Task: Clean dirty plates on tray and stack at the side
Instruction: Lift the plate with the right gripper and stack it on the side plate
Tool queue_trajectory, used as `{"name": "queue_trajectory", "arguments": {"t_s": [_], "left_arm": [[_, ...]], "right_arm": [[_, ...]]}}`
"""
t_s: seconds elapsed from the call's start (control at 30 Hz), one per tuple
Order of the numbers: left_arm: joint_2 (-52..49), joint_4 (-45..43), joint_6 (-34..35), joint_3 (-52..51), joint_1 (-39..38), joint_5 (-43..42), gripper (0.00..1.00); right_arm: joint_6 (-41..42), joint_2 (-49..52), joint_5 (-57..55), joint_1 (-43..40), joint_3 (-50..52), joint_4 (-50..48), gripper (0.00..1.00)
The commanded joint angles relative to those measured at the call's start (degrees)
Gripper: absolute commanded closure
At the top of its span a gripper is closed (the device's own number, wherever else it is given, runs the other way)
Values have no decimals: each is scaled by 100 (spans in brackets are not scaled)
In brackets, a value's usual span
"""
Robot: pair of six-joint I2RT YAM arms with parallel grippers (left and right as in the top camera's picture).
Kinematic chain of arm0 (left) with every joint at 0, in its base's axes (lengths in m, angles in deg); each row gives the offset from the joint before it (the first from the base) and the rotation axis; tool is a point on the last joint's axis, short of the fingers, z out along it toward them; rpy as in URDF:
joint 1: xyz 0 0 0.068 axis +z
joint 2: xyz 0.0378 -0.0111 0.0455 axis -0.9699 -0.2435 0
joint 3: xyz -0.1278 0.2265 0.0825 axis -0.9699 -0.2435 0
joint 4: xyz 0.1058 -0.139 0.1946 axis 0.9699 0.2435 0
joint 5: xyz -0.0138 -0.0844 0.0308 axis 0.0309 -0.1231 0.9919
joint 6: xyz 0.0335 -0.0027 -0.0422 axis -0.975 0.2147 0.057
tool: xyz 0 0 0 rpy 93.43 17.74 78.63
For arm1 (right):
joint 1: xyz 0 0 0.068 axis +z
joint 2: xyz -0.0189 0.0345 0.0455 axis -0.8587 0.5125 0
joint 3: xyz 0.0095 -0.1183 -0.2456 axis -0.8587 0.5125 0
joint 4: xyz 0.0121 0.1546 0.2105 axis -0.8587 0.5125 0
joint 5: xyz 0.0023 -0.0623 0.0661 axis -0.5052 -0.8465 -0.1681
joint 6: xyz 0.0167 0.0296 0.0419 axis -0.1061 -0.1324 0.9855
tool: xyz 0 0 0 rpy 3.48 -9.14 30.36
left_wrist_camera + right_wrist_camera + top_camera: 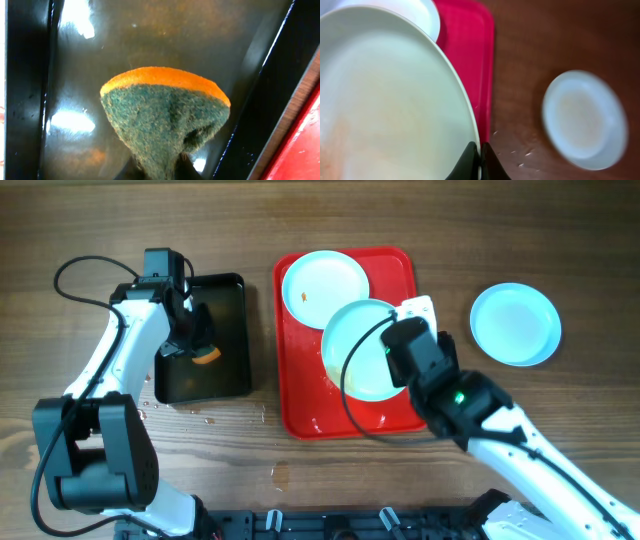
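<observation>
Sponge [165,115]: nearest the left wrist lens. Orange foam backing on a coarse green scouring face, folded into a fan and pinched at its narrow end.
Left gripper [162,173]: clamped on the sponge. Only dark fingertips show at the frame's bottom edge.
Black tray [75,50]: glossy rectangular plastic directly under the left gripper, its bottom wet with glare.
Right gripper [480,160]: dark fingers closed on the held plate's rim.
Held plate [390,100]: round, pale, smooth plastic with a raised rim, spreading left of the fingers over the tray's right half.
Far plate [323,287]: in the tray's far left corner, beyond the held plate. Its orange smudge [305,295] shows overhead only.
Side plate [515,324]: pale blue, on the table right of the right gripper, apart from the tray. Blurred in the wrist view.
Tray [300,410]: red, rectangular, rounded corners.
Table [500,220]: dark wood grain, with droplets [215,418] by the black tray's near edge.
</observation>
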Motion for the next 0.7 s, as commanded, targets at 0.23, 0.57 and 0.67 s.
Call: {"name": "queue_trajectory", "arguments": {"t_s": [0.23, 0.57, 0.67], "left_arm": [[-42, -37, -122, -26, 15, -142, 75], [-42, -4, -120, -26, 15, -142, 69], [-42, 2, -122, -26, 15, -142, 68]], "right_arm": [[-1113, 26, -2778, 1290, -83, -164, 96], [-1735, 31, -3077, 1720, -83, -219, 96], [-1786, 33, -3182, 1849, -83, -221, 96]]}}
